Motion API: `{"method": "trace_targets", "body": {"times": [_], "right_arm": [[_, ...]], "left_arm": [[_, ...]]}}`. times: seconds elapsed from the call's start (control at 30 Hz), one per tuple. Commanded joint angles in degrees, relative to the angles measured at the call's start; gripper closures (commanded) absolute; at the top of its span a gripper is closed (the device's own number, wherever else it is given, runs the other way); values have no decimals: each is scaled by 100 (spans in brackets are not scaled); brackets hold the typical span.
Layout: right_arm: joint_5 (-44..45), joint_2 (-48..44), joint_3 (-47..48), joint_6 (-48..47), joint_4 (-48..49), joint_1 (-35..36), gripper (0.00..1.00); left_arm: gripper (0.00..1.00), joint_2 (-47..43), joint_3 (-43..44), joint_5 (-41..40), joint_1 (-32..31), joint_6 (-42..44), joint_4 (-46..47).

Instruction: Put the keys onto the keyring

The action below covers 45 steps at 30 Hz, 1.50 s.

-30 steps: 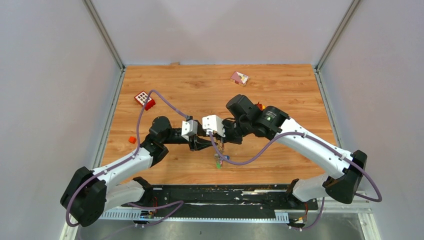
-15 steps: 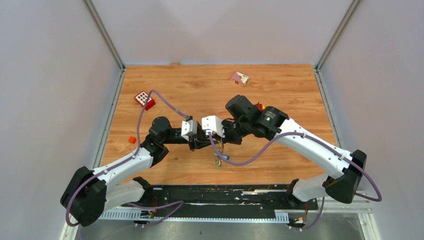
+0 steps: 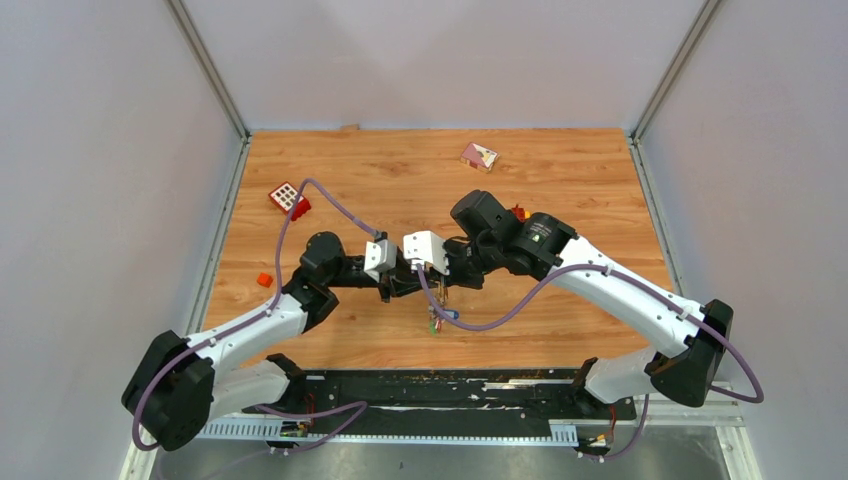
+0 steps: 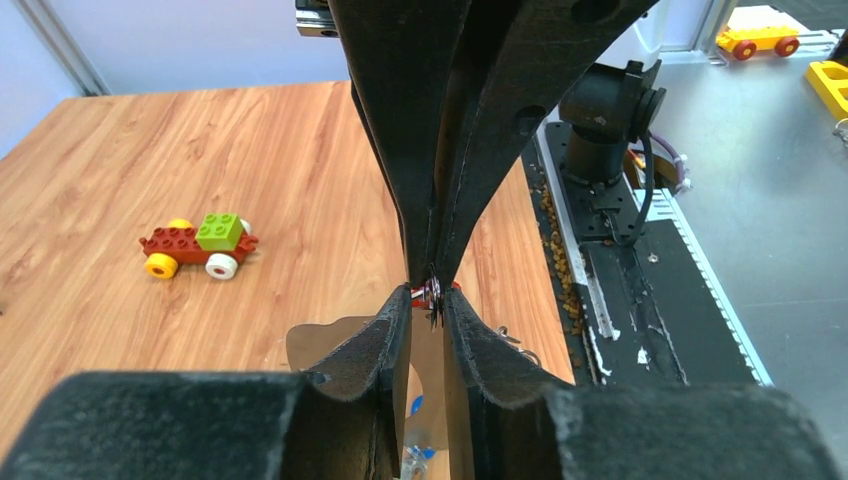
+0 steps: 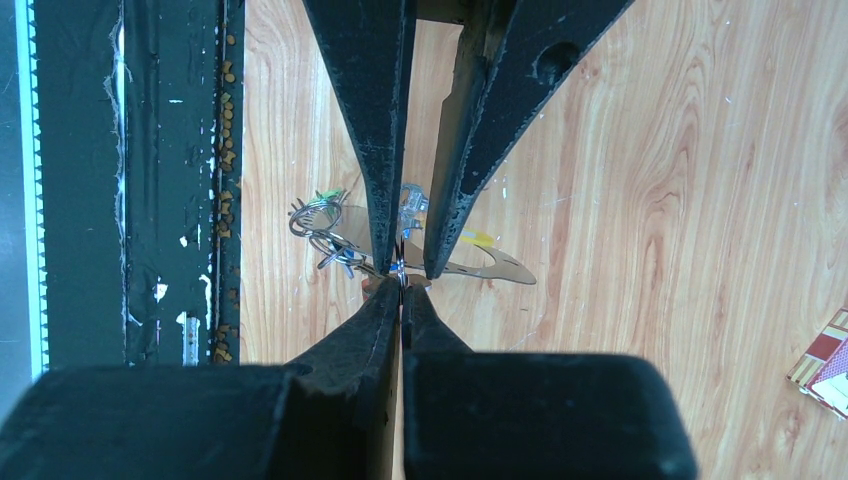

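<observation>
My two grippers meet tip to tip above the middle of the wooden table. My right gripper (image 3: 441, 283) (image 5: 402, 287) is shut on the thin silvery toothed keyring (image 4: 432, 294), which I see edge-on. My left gripper (image 3: 417, 287) (image 4: 428, 302) has its jaws a narrow gap apart on either side of the ring; the ring touches only one of its fingers. A bunch of keys (image 3: 437, 318) with blue, green and yellow heads hangs below the tips, well above the table. It also shows in the right wrist view (image 5: 322, 222).
A red block with white squares (image 3: 288, 198) lies at the far left, with a small orange brick (image 3: 264, 279) nearer. A pink card (image 3: 479, 155) lies at the back. A toy brick car (image 4: 197, 245) stands behind the right arm. A black rail (image 3: 450, 385) runs along the near edge.
My left gripper has stayed in place. Only its jaws have visibly moved, closing partway.
</observation>
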Motion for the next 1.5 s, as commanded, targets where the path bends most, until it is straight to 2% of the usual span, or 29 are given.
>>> {"method": "trace_targets", "body": {"times": [0.0, 0.4, 0.6, 0.73, 0.87, 0.97, 1.07, 1.13, 1.37, 1.47], "right_arm": [[-16, -4, 255, 87, 310, 40, 100], [-21, -3, 275, 105, 330, 49, 100], [-4, -30, 297, 105, 324, 49, 100], [-20, -25, 269, 100, 332, 49, 100], [-42, -26, 261, 112, 340, 50, 100], [-62, -19, 258, 130, 345, 49, 100], [-58, -39, 234, 131, 354, 45, 99], [-38, -85, 165, 123, 392, 45, 95], [-255, -451, -473, 190, 723, -110, 66], [-478, -583, -629, 223, 826, -229, 61]], "left_arm": [[75, 8, 242, 71, -29, 45, 19], [86, 15, 275, 144, -41, 102, -121], [81, 34, 284, 132, -56, 103, -153], [82, 47, 294, 132, -52, 48, -73], [86, 37, 286, 120, -55, 28, -22], [100, 20, 261, 125, -52, 23, 54], [100, -25, 203, 103, -51, -25, 179], [100, -80, 110, 126, -43, -108, 394], [100, -185, -170, 242, 46, -464, 1235], [100, -187, -209, 324, 52, -558, 1413]]}}
